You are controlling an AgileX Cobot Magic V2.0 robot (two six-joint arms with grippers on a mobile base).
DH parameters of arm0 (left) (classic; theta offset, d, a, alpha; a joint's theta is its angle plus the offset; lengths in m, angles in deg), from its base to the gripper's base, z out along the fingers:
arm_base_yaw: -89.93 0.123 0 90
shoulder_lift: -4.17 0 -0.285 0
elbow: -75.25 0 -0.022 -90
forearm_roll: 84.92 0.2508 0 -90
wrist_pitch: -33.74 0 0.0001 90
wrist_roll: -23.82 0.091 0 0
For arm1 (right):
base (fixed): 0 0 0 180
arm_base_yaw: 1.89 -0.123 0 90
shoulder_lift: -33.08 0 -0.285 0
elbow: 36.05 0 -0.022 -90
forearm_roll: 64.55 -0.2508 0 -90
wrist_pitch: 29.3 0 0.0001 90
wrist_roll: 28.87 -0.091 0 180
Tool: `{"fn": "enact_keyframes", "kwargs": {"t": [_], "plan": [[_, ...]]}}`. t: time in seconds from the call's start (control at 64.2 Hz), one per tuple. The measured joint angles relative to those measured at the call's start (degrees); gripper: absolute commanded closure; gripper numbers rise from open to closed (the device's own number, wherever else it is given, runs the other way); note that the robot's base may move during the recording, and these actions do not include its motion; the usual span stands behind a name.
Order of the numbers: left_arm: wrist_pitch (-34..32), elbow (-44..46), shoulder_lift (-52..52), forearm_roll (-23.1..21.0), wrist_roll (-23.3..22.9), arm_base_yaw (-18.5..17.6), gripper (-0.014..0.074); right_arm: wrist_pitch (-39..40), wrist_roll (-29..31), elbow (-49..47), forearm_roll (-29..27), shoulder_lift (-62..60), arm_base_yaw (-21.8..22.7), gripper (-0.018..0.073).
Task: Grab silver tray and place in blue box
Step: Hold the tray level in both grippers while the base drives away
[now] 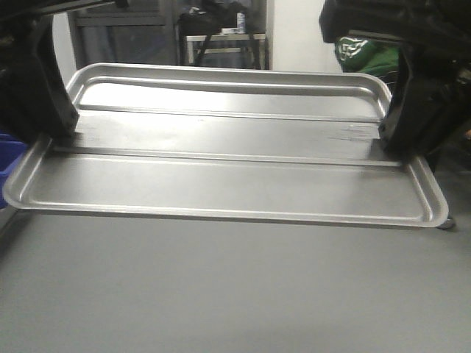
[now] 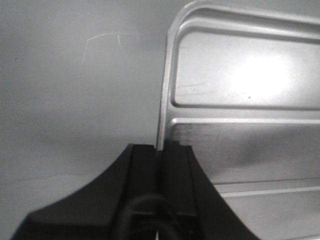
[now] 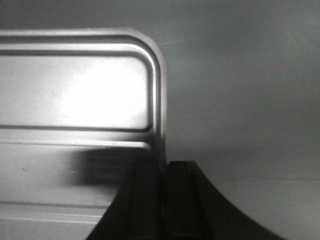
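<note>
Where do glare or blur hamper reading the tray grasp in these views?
Front view: evenly lit but soft; silver tray readable, left gripper and right gripper underexposed black. Left wrist view: blown-out glare patch on the tray panel; the gripper dark, defocused, yet visibly closed on the rim. Right wrist view: similar glare, a smeared dark reflection beside the gripper, also pinching the rim.
</note>
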Motion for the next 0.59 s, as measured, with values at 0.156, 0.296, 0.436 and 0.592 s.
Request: {"fn": "enact_keyframes", "kwargs": {"t": [0.156, 0.296, 0.436, 0.592], "plan": [[0.0, 0.0, 0.0, 0.0, 0.0, 0.0, 0.07, -0.09, 0.0, 0.0, 0.0, 0.0, 0.0, 0.0527], [0.0, 0.0, 0.0, 0.0, 0.0, 0.0, 0.07, -0.09, 0.0, 0.0, 0.0, 0.0, 0.0, 0.0527], [0.0, 0.0, 0.0, 0.0, 0.0, 0.0, 0.07, -0.09, 0.0, 0.0, 0.0, 0.0, 0.0, 0.0527], [0.0, 0.0, 0.0, 0.0, 0.0, 0.0, 0.07, -0.09, 0.0, 0.0, 0.0, 0.0, 0.0, 0.0527]]}}
